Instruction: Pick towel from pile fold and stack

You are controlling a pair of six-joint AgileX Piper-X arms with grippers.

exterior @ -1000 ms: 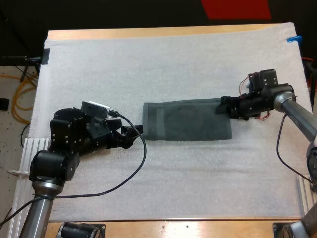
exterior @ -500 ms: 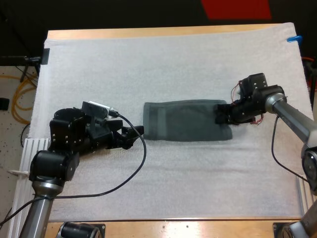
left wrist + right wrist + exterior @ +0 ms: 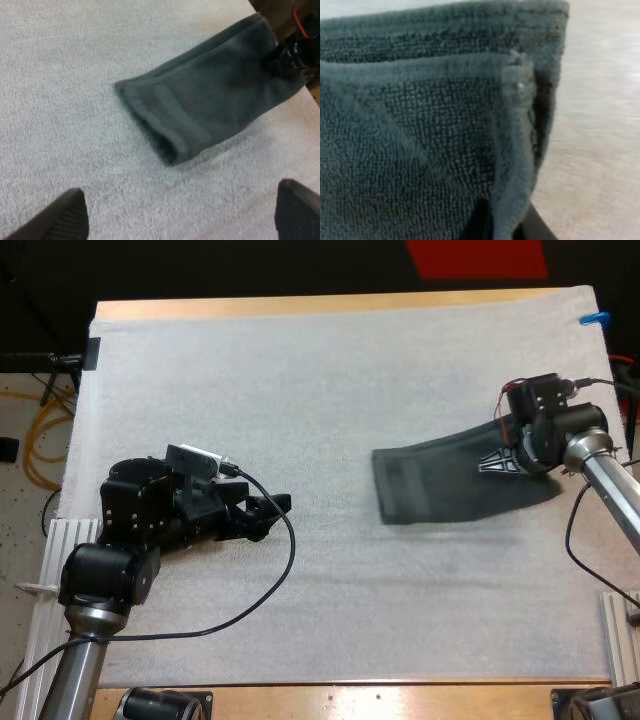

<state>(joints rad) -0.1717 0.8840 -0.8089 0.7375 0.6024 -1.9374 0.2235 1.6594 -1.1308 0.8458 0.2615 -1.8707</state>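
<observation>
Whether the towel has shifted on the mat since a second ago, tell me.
Yes. The towel has slid toward the right edge of the mat, dragged by the right end effector.

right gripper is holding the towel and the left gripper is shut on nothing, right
No: the left gripper is open; the left wrist view shows its fingers apart over the mat. The right gripper does hold the towel.
</observation>
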